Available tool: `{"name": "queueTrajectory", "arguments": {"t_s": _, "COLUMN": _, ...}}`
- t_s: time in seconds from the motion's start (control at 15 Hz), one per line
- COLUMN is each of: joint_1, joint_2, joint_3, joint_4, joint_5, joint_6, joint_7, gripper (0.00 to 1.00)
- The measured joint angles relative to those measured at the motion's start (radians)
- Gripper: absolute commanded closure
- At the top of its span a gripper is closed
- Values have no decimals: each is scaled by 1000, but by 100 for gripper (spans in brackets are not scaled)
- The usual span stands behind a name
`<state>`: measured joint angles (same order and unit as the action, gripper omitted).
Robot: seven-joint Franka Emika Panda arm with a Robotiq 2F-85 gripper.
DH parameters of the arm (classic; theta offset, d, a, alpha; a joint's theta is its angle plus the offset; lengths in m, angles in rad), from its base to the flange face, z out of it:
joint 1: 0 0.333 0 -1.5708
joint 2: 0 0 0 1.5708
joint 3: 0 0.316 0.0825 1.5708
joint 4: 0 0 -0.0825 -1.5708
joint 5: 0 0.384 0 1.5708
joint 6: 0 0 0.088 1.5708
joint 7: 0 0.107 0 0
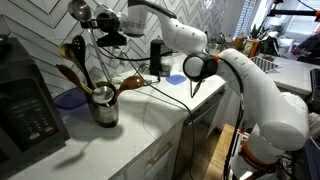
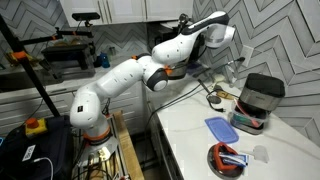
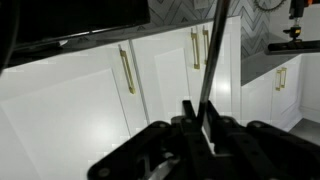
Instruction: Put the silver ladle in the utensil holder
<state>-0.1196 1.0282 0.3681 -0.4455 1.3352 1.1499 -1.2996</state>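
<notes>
Gripping the slim handle of the shiny grey metal ladle [image 3: 207, 50], the fingers [image 3: 187, 112] hold it upright, its lower end in the short steel cylindrical utensil holder [image 1: 103, 108].

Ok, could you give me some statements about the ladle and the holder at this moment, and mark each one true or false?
1. The gripper is shut on the silver ladle. True.
2. The silver ladle already stands in the utensil holder. True: its lower end is in the holder, still held by the gripper.
3. Wooden spoons stand in the utensil holder. True.
4. The utensil holder lies on its side. False: it stands upright on the counter.
</notes>
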Motion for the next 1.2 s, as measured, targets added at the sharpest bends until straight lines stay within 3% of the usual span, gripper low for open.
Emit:
{"name": "queueTrajectory", "arguments": {"t_s": 0.87, "joint_1": 33, "joint_2": -26, "joint_3": -40, "joint_4": 2, "joint_5": -13, "joint_6": 35, "joint_7": -35, "gripper": 96}}
{"name": "queueTrajectory", "arguments": {"t_s": 0.93, "joint_1": 35, "joint_2": -27, "joint_3": -41, "joint_4": 2, "joint_5": -15, "joint_6": 41, "joint_7": -38, "gripper": 59}}
{"name": "queueTrajectory", "arguments": {"t_s": 1.0, "joint_1": 37, "joint_2": -28, "joint_3": -42, "joint_4": 2, "joint_5": -16, "joint_6": 45, "joint_7": -39, "gripper": 57}}
{"name": "queueTrajectory", "arguments": {"t_s": 1.2, "joint_1": 39, "joint_2": -28, "joint_3": -43, "joint_4": 2, "joint_5": -17, "joint_6": 50, "joint_7": -43, "gripper": 36}}
